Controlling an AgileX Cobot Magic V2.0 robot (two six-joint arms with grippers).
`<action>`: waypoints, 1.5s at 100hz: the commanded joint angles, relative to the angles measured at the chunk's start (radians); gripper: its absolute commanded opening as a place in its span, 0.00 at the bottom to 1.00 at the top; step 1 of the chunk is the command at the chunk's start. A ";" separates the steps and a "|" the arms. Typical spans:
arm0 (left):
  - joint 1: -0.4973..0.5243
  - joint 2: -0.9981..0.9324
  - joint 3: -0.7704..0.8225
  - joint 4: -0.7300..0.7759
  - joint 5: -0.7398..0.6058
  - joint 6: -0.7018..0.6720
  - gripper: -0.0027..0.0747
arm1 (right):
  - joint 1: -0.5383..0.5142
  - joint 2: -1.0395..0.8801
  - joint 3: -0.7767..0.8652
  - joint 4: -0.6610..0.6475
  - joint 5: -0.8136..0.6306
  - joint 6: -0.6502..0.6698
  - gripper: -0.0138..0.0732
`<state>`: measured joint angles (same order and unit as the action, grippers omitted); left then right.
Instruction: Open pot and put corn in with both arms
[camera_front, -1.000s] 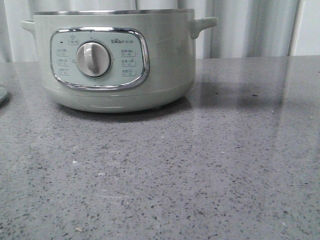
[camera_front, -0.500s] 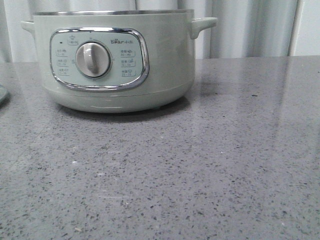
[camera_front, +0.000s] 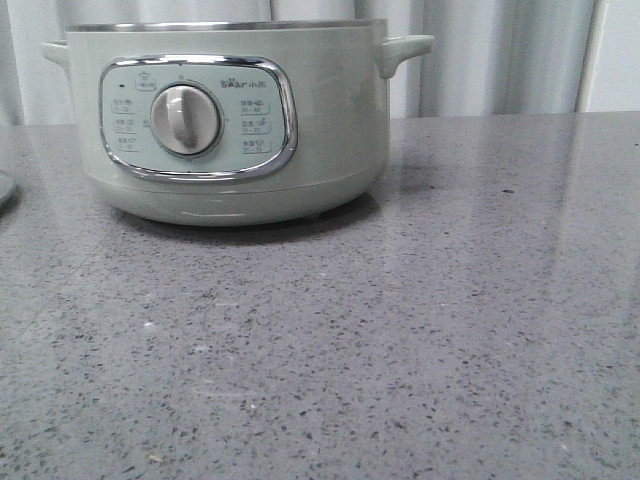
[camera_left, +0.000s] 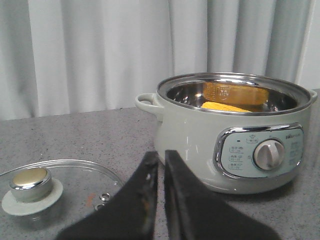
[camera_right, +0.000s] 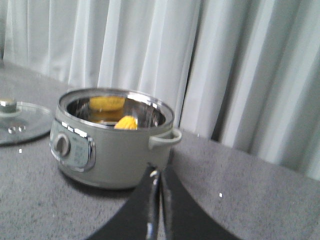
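Note:
The pale-green pot stands at the back left of the table with no lid on it. It also shows in the left wrist view and the right wrist view. The yellow corn lies inside the pot; it also shows in the right wrist view. My left gripper is shut and empty, held back from the pot. My right gripper is shut and empty, on the pot's other side. Neither gripper shows in the front view.
The glass lid with its knob lies flat on the grey speckled table to the pot's left; it also shows in the right wrist view. Its edge shows in the front view. White curtains hang behind the table.

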<state>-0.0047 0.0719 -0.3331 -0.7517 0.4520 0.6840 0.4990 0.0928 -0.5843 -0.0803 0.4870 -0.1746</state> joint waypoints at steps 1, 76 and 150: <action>-0.008 0.013 -0.015 -0.034 -0.063 -0.009 0.01 | -0.004 0.003 -0.018 -0.016 -0.100 -0.009 0.09; -0.008 -0.074 0.258 0.408 -0.371 -0.252 0.01 | -0.004 0.003 -0.018 -0.016 -0.100 -0.009 0.08; -0.010 -0.110 0.342 0.669 -0.193 -0.541 0.01 | -0.004 0.003 -0.018 -0.016 -0.100 -0.009 0.08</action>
<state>-0.0091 -0.0039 0.0023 -0.0818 0.3145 0.1535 0.4990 0.0823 -0.5827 -0.0824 0.4672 -0.1746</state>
